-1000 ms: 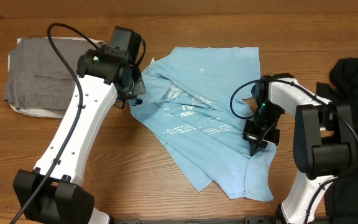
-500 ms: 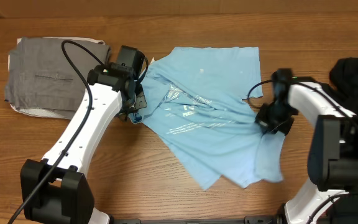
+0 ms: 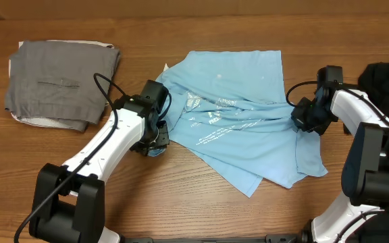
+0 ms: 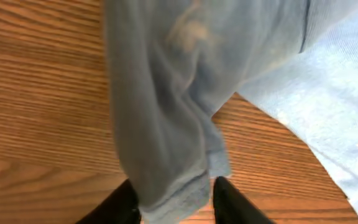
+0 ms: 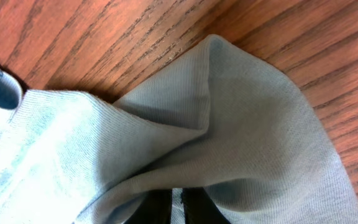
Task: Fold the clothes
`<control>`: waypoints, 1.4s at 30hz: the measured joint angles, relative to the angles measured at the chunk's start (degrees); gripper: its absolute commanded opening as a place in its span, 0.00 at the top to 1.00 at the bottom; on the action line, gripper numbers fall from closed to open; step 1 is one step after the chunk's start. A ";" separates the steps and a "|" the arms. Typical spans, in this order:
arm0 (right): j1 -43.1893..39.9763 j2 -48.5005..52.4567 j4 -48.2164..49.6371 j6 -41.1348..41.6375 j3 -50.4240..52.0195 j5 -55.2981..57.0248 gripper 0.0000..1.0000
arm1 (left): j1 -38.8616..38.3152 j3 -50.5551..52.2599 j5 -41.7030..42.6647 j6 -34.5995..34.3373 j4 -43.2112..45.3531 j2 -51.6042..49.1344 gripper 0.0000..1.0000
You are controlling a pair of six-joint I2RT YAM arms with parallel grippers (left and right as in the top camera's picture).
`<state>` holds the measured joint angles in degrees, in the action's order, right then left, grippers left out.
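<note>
Left wrist view first: you see your left gripper (image 4: pixel 176 208) at the bottom edge. Its two black fingers (image 4: pixel 120 208) stand a little apart. A thick bunch of the T-shirt (image 4: pixel 160 106) hangs down between them. You cannot tell if the fingers squeeze the cloth or just sit beside it. Behind the cloth is the brown wood table (image 4: pixel 36 93). More light blue cloth lies off to the right.

In the right wrist view, your right gripper (image 5: pixel 178 208) has its fingers almost together. A thin bit of the shirt is pinched between them. Folds in the cloth spread out from that spot over the wood.

From overhead, your left gripper (image 3: pixel 155 140) sits at the left edge of the shirt. Its white arm reaches in from the front left. Your right gripper (image 3: pixel 304 120) holds the right side of the shirt, and long creases run across the cloth toward it.

The shirt lies crumpled in the middle of the table, partly doubled over itself. Small white letters (image 3: pixel 215 121) face up. One flap sticks out toward the front right.

A folded grey cloth (image 3: pixel 59 81) lies at the back left, well apart from the shirt. A pile of dark clothes (image 3: pixel 387 74) sits at the right edge, near your right arm.
</note>
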<state>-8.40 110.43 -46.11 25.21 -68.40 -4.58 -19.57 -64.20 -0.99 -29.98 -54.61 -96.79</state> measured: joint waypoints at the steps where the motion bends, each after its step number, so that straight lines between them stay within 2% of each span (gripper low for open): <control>1: 0.04 0.00 0.02 0.02 -0.02 -0.02 0.85 | 0.00 -0.02 -0.02 0.09 0.15 0.00 0.58; 7: 0.22 0.00 0.09 0.02 -0.07 -0.11 0.82 | -0.24 -0.28 0.66 0.59 2.10 0.00 0.50; 19: 0.26 0.00 0.22 0.02 -0.11 -0.46 0.78 | -0.22 -1.77 -2.58 1.79 2.36 0.00 0.53; 30: 0.28 0.04 0.31 0.00 -0.22 -0.94 0.74 | -0.22 -2.64 -1.11 1.92 3.21 0.00 0.54; 32: 0.31 0.04 0.28 0.00 -0.22 -0.96 0.74 | -0.22 -2.58 -1.11 1.90 3.41 0.00 0.56; 36: 0.31 0.04 0.31 0.02 -0.22 -0.96 0.74 | -0.22 -1.11 -0.94 2.01 4.98 0.00 0.70; 39: 0.31 0.04 0.33 0.00 -0.22 -0.98 0.74 | -0.22 -0.57 -0.90 1.92 5.51 0.00 0.74; 42: 0.31 0.04 0.35 0.02 -0.22 -0.98 0.73 | -0.22 -0.55 -0.90 2.05 5.84 0.00 0.92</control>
<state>-8.10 110.48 -45.76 25.23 -68.62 -5.56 -19.79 -64.75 -1.89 -27.92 -48.77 -96.79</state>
